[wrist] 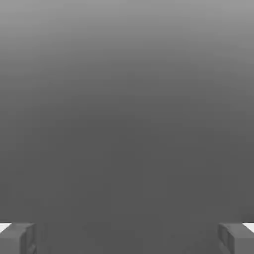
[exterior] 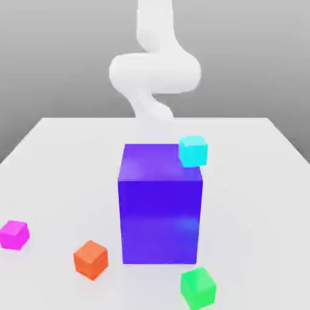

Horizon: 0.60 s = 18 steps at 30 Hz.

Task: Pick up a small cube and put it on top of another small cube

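in the exterior view, a white table [exterior: 54, 157] runs back toward a grey backdrop. a big blue block [exterior: 160, 209] stands upright near the middle of it. a cyan cube [exterior: 194, 151] shows at the block's far upper corner on the exterior view's right; whether it rests on the block or on the table behind it cannot be told. behind the block the white arm [exterior: 154, 69] rises and curls, its lower part hidden by the block.

the small magenta cube [exterior: 14, 234] sits on the table far out on the exterior view's left, near the front, well apart from the block. an orange cube [exterior: 91, 259] lies nearer still, between the magenta cube and the block, close to the block's near left corner but not touching it. a green cube [exterior: 198, 287] sits at the near edge, just beside the block's near right corner.

in the hand view, the gripper [wrist: 127, 238] faces a plain grey background. its two grey fingers [wrist: 17, 239] show at opposite edges, spread wide apart, released, with nothing between them.
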### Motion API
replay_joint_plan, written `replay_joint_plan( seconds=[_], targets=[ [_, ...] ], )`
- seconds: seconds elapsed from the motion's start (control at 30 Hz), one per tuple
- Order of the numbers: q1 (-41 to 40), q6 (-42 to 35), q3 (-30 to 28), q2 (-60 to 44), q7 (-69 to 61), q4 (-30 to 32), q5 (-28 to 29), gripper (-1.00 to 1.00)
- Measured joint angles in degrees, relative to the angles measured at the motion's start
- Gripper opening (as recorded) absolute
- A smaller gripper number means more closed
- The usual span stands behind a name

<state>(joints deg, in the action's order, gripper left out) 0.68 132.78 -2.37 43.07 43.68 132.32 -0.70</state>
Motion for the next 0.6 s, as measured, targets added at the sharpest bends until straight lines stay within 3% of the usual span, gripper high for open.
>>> replay_joint_plan(
  seconds=[0.3, 0.6],
  targets=[
    [3.1, 7.8, -17.5, -21.1, -18.8, 4.1, -8.4, 0.00],
    [0.4, 14.2, -28.2, -40.2, -37.5, 7.6, -19.0, 0.00]
  ],
)
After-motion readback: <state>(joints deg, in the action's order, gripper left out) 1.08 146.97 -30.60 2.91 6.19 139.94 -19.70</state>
